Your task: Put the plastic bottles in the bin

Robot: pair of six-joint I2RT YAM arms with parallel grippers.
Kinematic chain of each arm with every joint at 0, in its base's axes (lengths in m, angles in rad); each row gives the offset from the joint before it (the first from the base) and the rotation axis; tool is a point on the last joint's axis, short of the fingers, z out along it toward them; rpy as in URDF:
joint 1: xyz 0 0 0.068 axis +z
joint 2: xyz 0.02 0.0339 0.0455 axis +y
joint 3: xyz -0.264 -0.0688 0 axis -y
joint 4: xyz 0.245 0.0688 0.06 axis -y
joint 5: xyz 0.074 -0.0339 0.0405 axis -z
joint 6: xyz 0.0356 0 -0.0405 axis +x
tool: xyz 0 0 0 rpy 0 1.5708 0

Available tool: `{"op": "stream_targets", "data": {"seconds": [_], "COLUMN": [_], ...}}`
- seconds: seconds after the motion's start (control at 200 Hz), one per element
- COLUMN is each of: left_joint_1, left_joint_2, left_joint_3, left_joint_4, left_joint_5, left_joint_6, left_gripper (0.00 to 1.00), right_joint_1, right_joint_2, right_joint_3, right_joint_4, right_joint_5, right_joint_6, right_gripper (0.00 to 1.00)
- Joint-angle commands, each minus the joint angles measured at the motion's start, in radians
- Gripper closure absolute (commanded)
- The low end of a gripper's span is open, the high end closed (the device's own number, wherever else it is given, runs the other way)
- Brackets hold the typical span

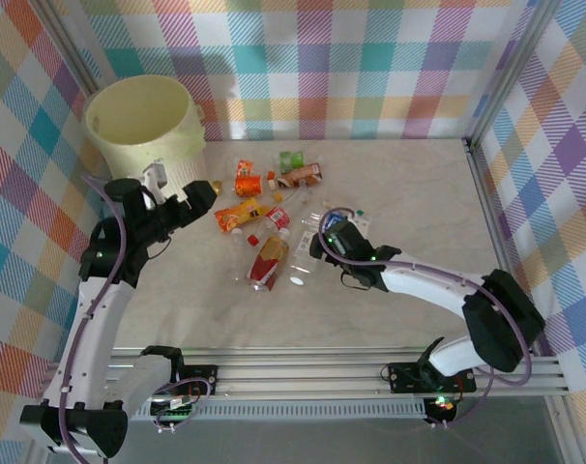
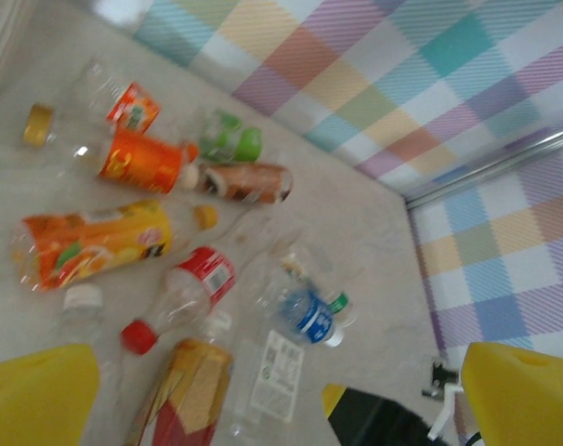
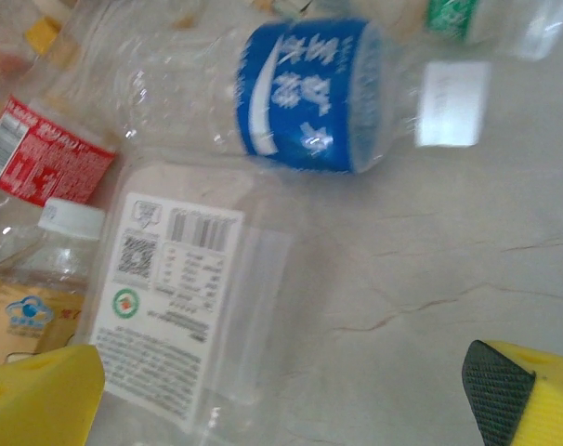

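R gripper [image 3: 281, 400] wide open, empty, hovers over a clear white-label bottle [image 3: 170, 288] lying below its gap. L gripper [image 1: 198, 193] also wide open, empty, near bin [image 1: 143, 126]; other bottles [image 1: 259, 217] betw. both.

The bin [image 1: 172, 145], a large pale-yellow round bucket with a ribbed lower wall, stands upright at the far left of the table [image 1: 409, 203], mouth up. The plastic bottles lie on their sides in a loose scatter just right of it, toward the table's middle. Farthest back are an orange-labelled bottle [image 1: 245, 179], a green-labelled bottle [image 1: 291, 159] and a brown-labelled bottle [image 1: 304, 175]. Nearer lies a long crushed bottle with an orange-and-yellow label [image 1: 239, 214]. Beside it is a clear bottle with a red label and red cap [image 1: 277, 223]. A red-and-gold bottle [image 1: 269, 261] lies nearest, just beside a flattened clear bottle with a white printed label [image 3: 170, 307]. A blue-labelled bottle [image 3: 309, 93] lies just beyond that.
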Motion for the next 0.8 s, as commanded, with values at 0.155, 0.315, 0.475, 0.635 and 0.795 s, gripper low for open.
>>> {"op": "stream_targets", "data": {"seconds": [0.155,0.315,0.475,0.635,0.795], "left_joint_1": [-0.008,-0.008,-0.009,-0.008,-0.008], "left_joint_2": [-0.024,-0.01,0.007,0.008,0.008], "left_joint_3": [-0.042,-0.059,-0.067,-0.077,-0.081], "left_joint_4": [-0.072,-0.064,-0.063,-0.06,-0.062], "left_joint_5": [-0.069,-0.072,-0.074,-0.07,-0.073], "left_joint_6": [0.021,0.022,0.034,0.035,0.034], "left_gripper": [0.0,0.0,0.0,0.0,0.0], "right_joint_1": [0.072,0.125,0.155,0.164,0.165], "right_joint_2": [0.117,0.202,0.256,0.306,0.331], "right_joint_3": [0.133,0.23,0.294,0.333,0.348], "right_joint_4": [-0.029,-0.161,-0.219,-0.29,-0.306], "right_joint_5": [-0.086,0.015,0.049,0.079,0.086], "right_joint_6": [0.028,0.089,0.111,0.137,0.154], "right_gripper": [0.0,0.0,0.0,0.0,0.0]}}
